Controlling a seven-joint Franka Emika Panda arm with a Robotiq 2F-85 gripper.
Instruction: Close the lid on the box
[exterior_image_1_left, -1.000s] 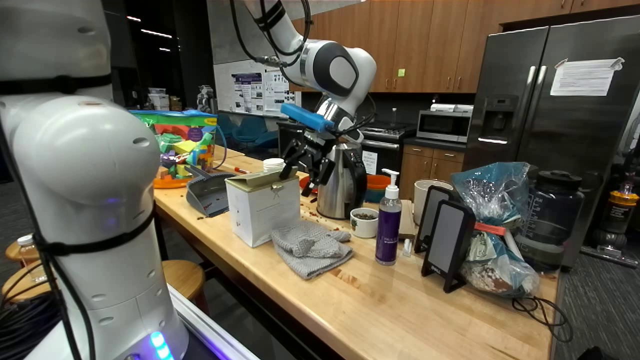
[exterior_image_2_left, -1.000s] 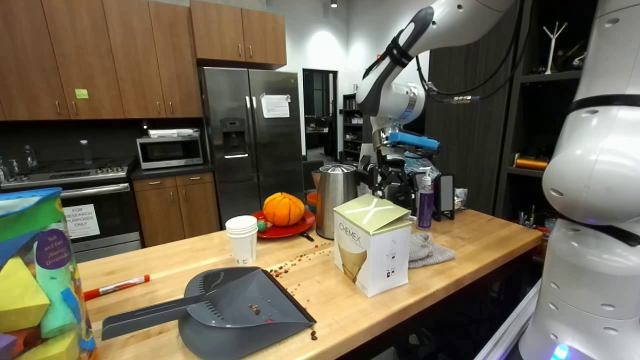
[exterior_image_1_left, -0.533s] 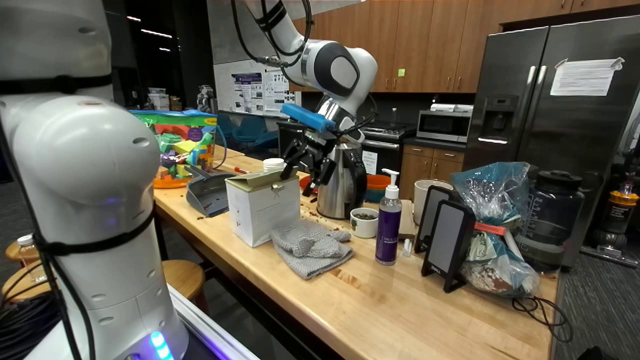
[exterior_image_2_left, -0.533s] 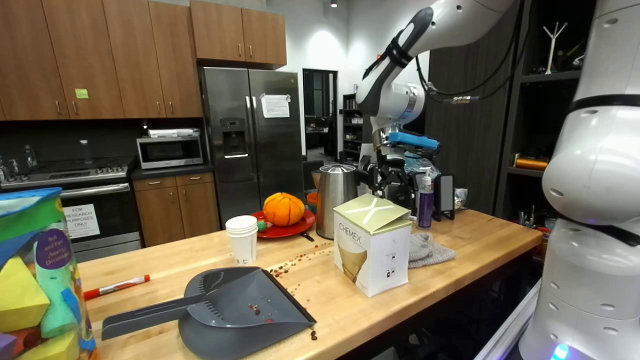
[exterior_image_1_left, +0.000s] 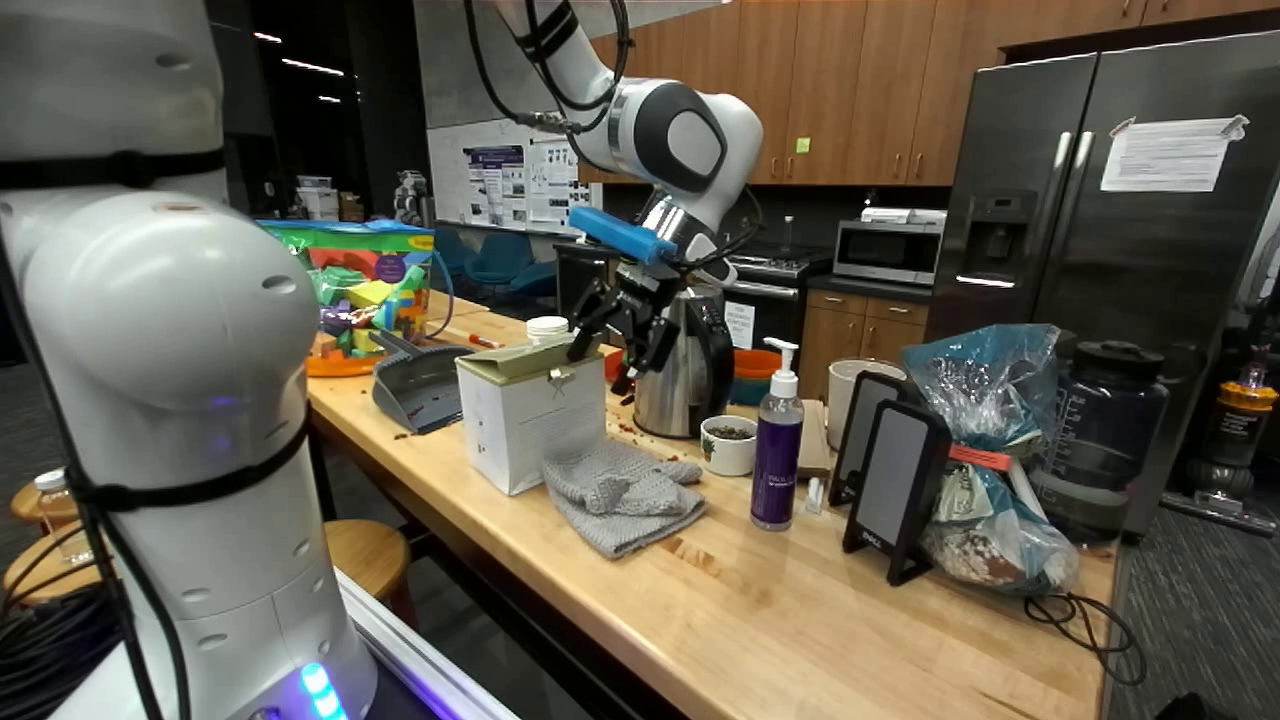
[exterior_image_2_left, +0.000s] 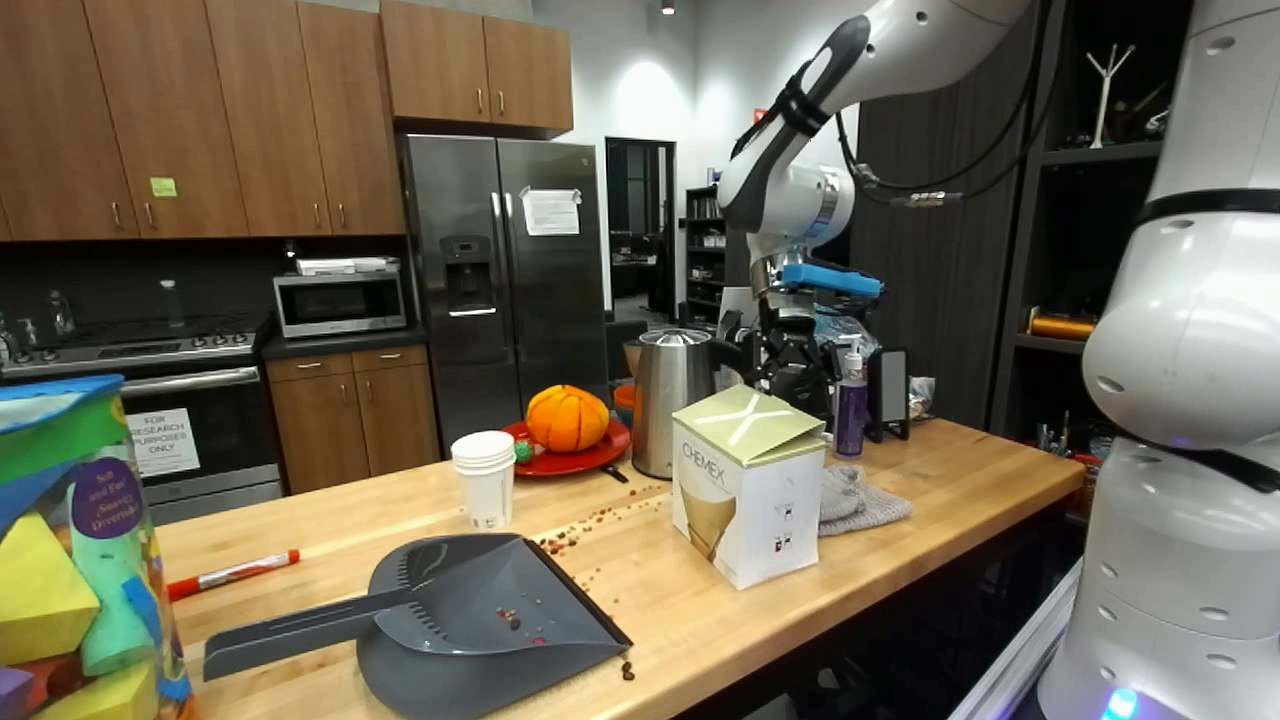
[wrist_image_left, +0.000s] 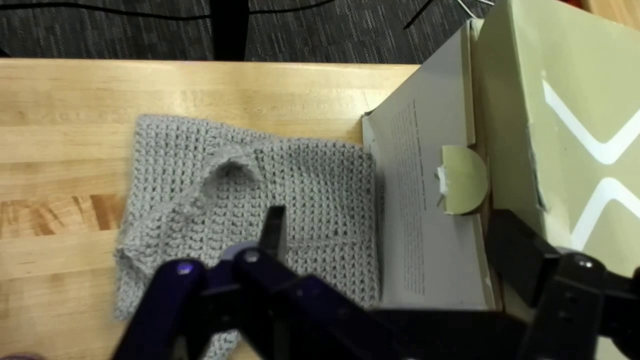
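The white box (exterior_image_2_left: 765, 530) stands upright on the counter, with its pale green lid (exterior_image_2_left: 742, 420) marked by a white X. The lid lies over the top, and its front edge sits a little raised with a narrow gap below. In the wrist view a rounded green tab (wrist_image_left: 466, 180) pokes out over the box's front wall. My gripper (wrist_image_left: 390, 220) is open around that wall: one finger is over the grey cloth, the other against the lid's front flap. Whether that finger reaches into the gap I cannot tell. In an exterior view the box partly hides the gripper.
A grey knitted cloth (exterior_image_1_left: 625, 495) lies against the box. The steel kettle (exterior_image_2_left: 668, 410) stands close behind the gripper. Also on the counter are a dustpan (exterior_image_2_left: 490, 610), stacked paper cups (exterior_image_2_left: 484, 485), a red plate (exterior_image_2_left: 590, 460) with a pumpkin, and a purple pump bottle (exterior_image_1_left: 776, 465).
The gripper has moved slightly to the right in both exterior views. The box has shifted a little the same way. The lid looks much the same.
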